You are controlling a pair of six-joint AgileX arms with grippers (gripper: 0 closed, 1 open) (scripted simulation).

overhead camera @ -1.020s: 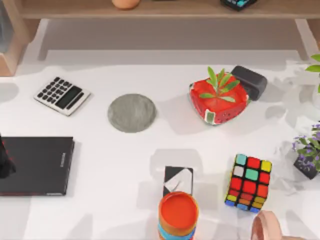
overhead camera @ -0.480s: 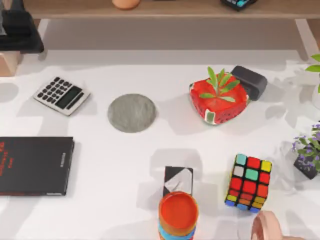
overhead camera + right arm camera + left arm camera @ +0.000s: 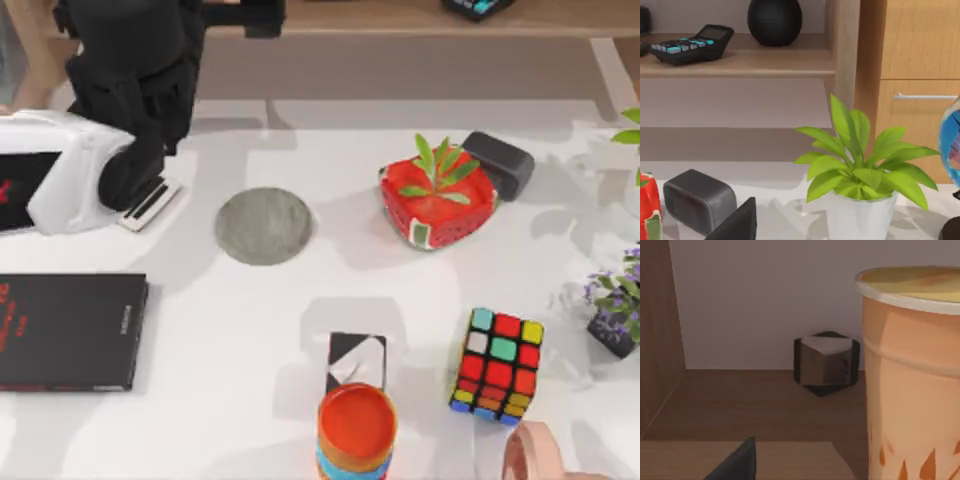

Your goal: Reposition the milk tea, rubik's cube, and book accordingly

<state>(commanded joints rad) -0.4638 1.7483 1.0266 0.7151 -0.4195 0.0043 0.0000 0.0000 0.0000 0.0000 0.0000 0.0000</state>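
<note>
Overhead, my left arm [image 3: 130,80] reaches over the table's far left corner toward the shelf; I cannot tell its jaw state. Its wrist camera sees the milk tea [image 3: 912,375] close by on wood. Near the front right sits the cube [image 3: 497,365].

The milk tea [image 3: 912,375] was orange-tan with darker orange drop marks low on its wall and a creamy yellow top. The rubik's cube [image 3: 497,364] had black edges and red, green, yellow, orange and cyan stickers. The worktop [image 3: 230,330] was white. A flat book [image 3: 68,331] was black with red marks. A grey round mat [image 3: 264,226] lay at eleven o'clock from the cube. A red pot [image 3: 437,205] carried green leaves.
</note>
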